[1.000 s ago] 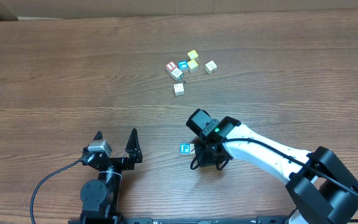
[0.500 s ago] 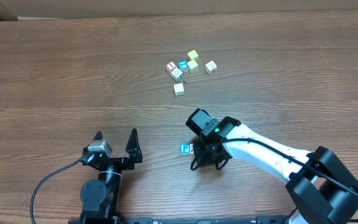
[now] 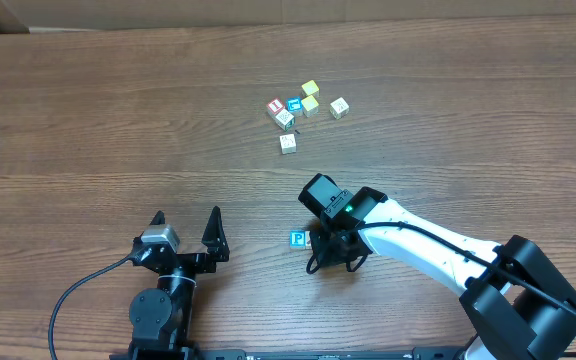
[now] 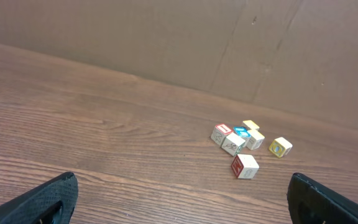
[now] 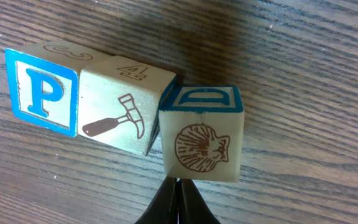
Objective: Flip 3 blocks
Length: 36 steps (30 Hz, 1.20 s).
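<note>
Three blocks lie in a row in the right wrist view. They are a blue-and-white P block [image 5: 42,90], a cream block with a hammer picture [image 5: 123,112] and a cream block with a shell picture [image 5: 202,134] whose top face has a blue frame. My right gripper [image 5: 178,200] is shut and empty, its tip touching the shell block's near lower edge. Overhead, the P block [image 3: 298,238] and a sliver of the hammer block show beside the right gripper [image 3: 326,248]; the shell block is hidden under it. My left gripper [image 3: 186,228] stands open and empty near the front edge, far from the blocks.
A cluster of small cubes sits further back: a red-faced cube [image 3: 276,105], a blue-faced one [image 3: 293,104], yellow cubes [image 3: 310,89] and a separate cream cube [image 3: 287,143]. The same cluster [image 4: 244,138] shows in the left wrist view, before a cardboard wall [image 4: 166,37].
</note>
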Available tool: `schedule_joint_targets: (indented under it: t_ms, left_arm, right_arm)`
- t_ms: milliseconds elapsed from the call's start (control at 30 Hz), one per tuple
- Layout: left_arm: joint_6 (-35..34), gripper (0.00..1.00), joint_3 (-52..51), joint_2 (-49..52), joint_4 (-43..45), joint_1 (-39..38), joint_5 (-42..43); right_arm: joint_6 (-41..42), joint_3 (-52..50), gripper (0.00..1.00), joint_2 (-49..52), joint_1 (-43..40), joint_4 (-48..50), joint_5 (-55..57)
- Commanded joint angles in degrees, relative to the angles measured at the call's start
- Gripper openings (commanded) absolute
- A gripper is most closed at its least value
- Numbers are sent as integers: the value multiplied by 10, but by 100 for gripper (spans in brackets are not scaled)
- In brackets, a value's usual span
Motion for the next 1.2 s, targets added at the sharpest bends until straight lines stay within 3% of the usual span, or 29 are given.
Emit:
schedule_joint_targets:
  t_ms: [0,667,1000,1167]
  left_arm:
    - [9,100,-2,-6,1,3,4]
    - [9,100,-2,-6,1,3,4]
    - [9,100,-2,-6,1,3,4]
    - [9,100,-2,-6,1,3,4]
  right_arm:
    - [-4,15,5,4,-1,5,-3]
    - [-4,39,4,4,-1,5,-22]
    - [-4,115,4,-28,-8,-88,-42]
    - [30,142,4,-33,-55,-91,-42]
